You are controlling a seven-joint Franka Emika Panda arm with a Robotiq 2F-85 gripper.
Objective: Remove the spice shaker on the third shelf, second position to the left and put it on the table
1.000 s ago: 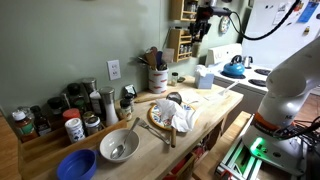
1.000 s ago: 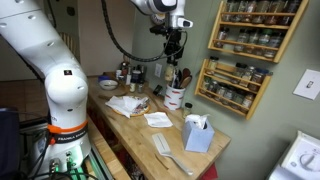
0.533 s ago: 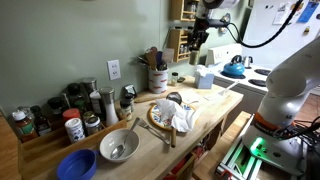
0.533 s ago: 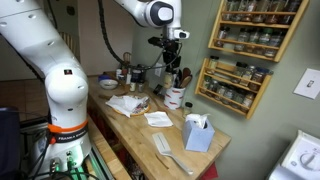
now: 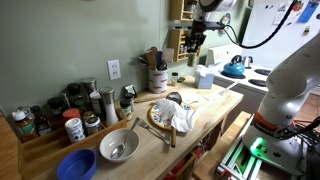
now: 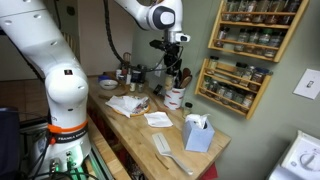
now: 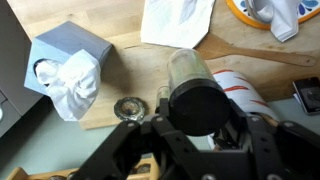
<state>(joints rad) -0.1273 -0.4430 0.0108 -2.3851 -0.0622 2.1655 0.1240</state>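
Note:
My gripper point(image 7: 196, 118) is shut on a small clear spice shaker point(image 7: 189, 78) with a dark cap, and holds it in the air above the light-wood table point(image 7: 128, 58). In both exterior views the gripper point(image 5: 193, 42) point(image 6: 176, 58) hangs over the back of the table point(image 5: 218, 104) point(image 6: 138, 130), higher than the utensil crock. The wooden spice rack point(image 6: 240, 84) point(image 5: 177, 40) with its rows of dark-capped jars is on the wall beside the gripper. I cannot tell which shelf is the third one.
A blue tissue box point(image 7: 64, 66) point(image 6: 198, 133) stands below me. A small round lid point(image 7: 130, 108), a wooden spatula point(image 7: 262, 55) and a white cloth point(image 7: 176, 20) lie nearby. The utensil crock point(image 5: 157, 78), a plate point(image 5: 166, 116) and bowls point(image 5: 118, 146) fill the counter, and the white stove point(image 5: 236, 70) stands beside its end.
My gripper has moved down and away from the rack with the shaker in it, and now hangs lower over the table.

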